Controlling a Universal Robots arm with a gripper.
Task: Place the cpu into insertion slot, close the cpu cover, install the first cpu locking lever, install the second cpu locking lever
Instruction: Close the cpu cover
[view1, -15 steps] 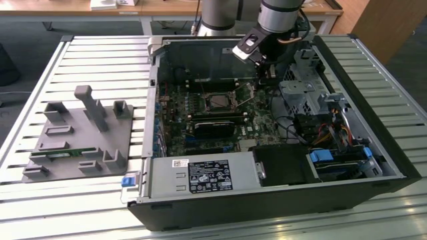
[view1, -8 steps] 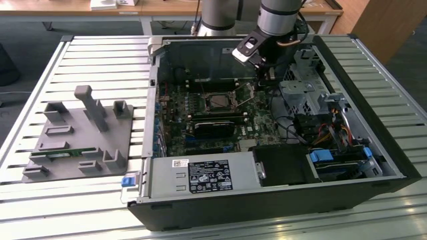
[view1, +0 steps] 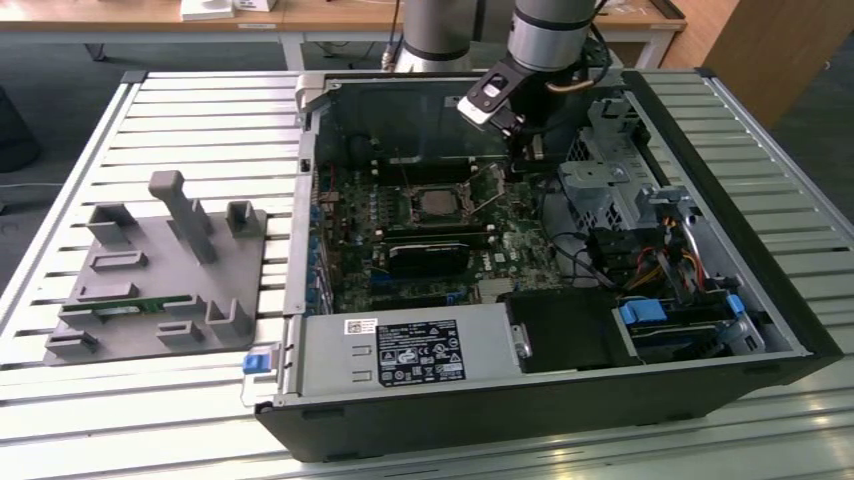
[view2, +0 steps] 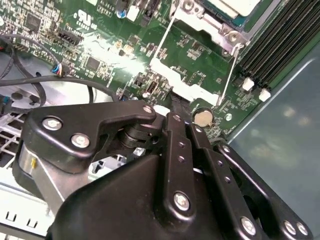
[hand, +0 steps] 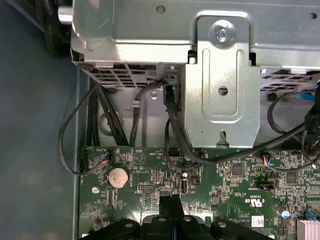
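The cpu (view1: 435, 203) lies with its silver-grey top up in the insertion slot (view1: 406, 204) on the green board inside the open case. In the second wrist view the cpu (view2: 235, 5) sits at the picture's edge. The cpu cover (view2: 177, 77), a silvery frame, is swung open off the slot, with green board showing through its window. A thin wire locking lever (view2: 229, 75) runs along one side of the cover. My gripper (view1: 527, 155) hangs low in the case, toward the exterior view's right of the slot. Its black fingers (hand: 165, 205) are shut together on nothing, above the board.
A coin battery (hand: 118, 176) sits on the board close to the fingertips. A metal drive cage (view1: 607, 190) with black cables (hand: 172, 120) stands just beyond. A long black card (view1: 427, 255) lies in front of the slot. A grey fixture (view1: 160, 265) rests on the table at the exterior view's left.
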